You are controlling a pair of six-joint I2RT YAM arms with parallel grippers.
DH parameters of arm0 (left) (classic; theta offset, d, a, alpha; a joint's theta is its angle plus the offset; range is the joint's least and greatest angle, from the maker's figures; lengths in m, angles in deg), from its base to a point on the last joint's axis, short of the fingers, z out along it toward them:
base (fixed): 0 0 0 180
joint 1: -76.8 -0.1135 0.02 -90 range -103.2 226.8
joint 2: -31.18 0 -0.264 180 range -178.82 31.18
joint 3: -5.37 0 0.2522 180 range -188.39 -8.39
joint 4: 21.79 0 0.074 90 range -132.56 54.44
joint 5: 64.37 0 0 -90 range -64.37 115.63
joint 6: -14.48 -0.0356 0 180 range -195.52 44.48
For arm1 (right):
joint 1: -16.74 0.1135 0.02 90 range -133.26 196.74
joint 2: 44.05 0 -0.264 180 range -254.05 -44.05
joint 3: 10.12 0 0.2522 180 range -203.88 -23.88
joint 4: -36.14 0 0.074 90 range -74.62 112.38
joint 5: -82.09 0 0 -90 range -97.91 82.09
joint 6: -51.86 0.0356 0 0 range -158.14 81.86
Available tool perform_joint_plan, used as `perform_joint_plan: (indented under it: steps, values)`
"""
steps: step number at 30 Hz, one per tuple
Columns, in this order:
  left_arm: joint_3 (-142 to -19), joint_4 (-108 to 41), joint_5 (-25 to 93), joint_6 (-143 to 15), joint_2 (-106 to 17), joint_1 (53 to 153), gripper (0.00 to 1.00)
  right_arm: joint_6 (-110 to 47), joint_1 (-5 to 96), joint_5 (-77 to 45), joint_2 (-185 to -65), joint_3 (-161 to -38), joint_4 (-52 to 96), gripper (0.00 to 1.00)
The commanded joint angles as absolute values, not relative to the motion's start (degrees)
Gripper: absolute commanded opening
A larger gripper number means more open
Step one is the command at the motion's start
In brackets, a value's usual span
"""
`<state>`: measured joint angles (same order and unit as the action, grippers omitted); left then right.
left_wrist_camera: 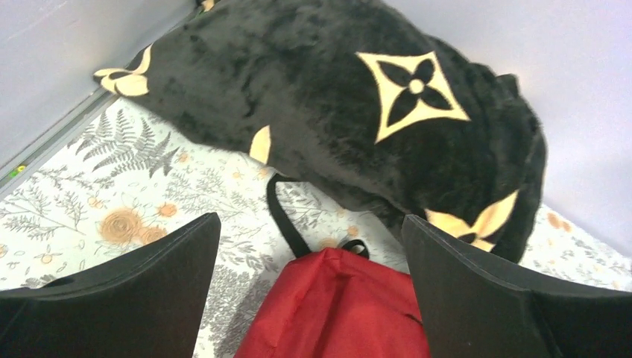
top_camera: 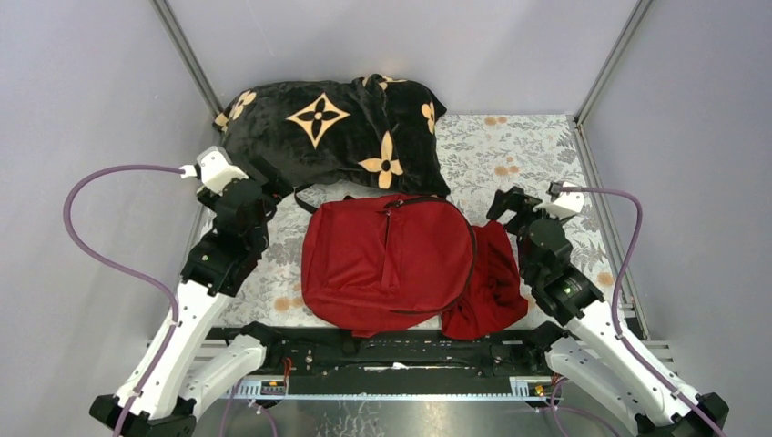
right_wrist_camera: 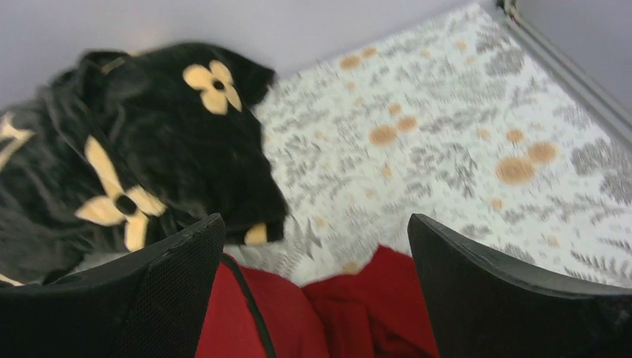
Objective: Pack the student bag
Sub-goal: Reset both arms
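At the left, the left gripper (left_wrist_camera: pixel 309 221) was held over the floral-printed table cover (top_camera: pixel 519 159), its jaws spread wide with nothing between them. A black plush blanket with tan flower motifs (top_camera: pixel 337 132) was heaped at the back. The large red fabric backpack (top_camera: pixel 387 259) was laid flat at the table's centre, between the two arms, its top near the blanket. A smaller dark-red cloth (top_camera: pixel 496 282) was bunched against its right side. The right gripper (right_wrist_camera: pixel 317 218) was likewise seen wide apart and empty.

My fingers (left_wrist_camera: pixel 134 291) spread wide over red bag top (left_wrist_camera: pixel 335 306); black flowered blanket (left_wrist_camera: pixel 335 112) just beyond.
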<state>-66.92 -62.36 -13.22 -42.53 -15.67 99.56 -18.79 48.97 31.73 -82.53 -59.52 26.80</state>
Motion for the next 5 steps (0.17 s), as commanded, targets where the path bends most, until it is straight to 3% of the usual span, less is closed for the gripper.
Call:
perform_joint_plan:
  steps: [1, 5]
  values:
    - [-65.73, -65.72, -17.0, -38.4, -17.25, 99.39, 0.99, -12.49, 48.79, 33.98, -79.59, -57.15, 21.3, 1.0]
    - [-67.98, -66.86, -14.77, -38.53, -20.91, 99.39, 0.99, -10.72, 48.74, 34.46, -79.81, -57.06, 19.78, 1.0]
